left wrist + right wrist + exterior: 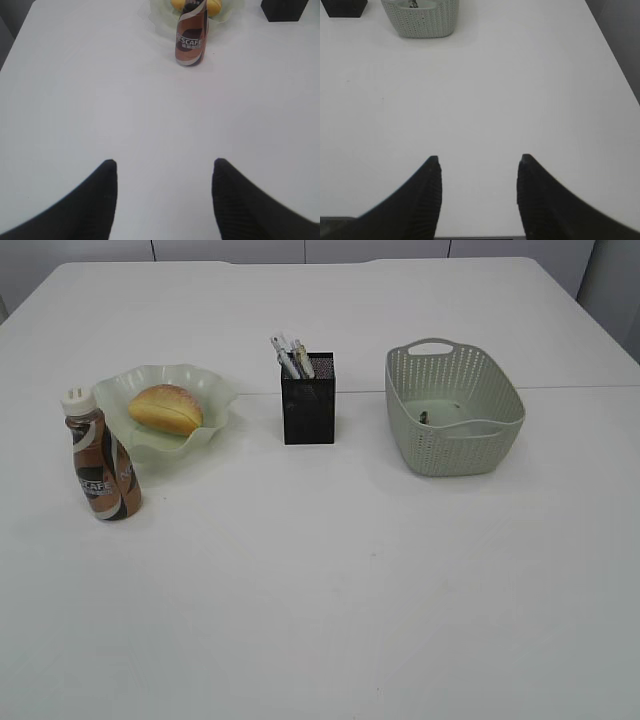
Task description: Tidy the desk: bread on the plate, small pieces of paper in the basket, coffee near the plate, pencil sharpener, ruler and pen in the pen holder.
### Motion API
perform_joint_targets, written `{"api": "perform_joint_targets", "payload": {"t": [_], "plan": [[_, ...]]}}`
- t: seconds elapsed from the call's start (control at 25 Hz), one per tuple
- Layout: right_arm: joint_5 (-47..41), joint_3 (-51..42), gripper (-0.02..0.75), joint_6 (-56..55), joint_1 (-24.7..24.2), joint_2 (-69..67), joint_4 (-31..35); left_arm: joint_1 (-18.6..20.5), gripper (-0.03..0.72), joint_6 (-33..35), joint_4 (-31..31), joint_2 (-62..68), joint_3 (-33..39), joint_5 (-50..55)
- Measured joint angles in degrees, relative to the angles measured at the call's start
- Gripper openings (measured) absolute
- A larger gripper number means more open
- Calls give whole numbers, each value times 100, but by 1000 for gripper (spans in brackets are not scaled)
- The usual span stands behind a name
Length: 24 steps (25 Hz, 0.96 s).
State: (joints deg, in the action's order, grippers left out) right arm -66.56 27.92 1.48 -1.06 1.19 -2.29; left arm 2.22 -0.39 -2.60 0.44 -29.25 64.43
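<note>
Hovering well above the bare white table [330,580], the left gripper [164,172] and right gripper [479,167] point forward, black fingers spread, holding nothing.

Each hand, left hand [164,200] and right hand [477,197], has two matte black, tapering fingers with finely ribbed inner faces

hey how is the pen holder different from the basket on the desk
The pen holder is black, square-sided and narrow; the basket is pale green, rounded and much wider. The pen holder has pens sticking out above its rim, while the basket has only something small lying at its bottom. The basket has handles; the pen holder has none. Both stand upright and are perforated.
</note>
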Motion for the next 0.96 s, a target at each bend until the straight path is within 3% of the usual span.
{"api": "perform_joint_targets", "payload": {"t": [0.96], "plan": [[0,0,393,0,0,0,0,0,433,384,-283,0,0,-13]]}}
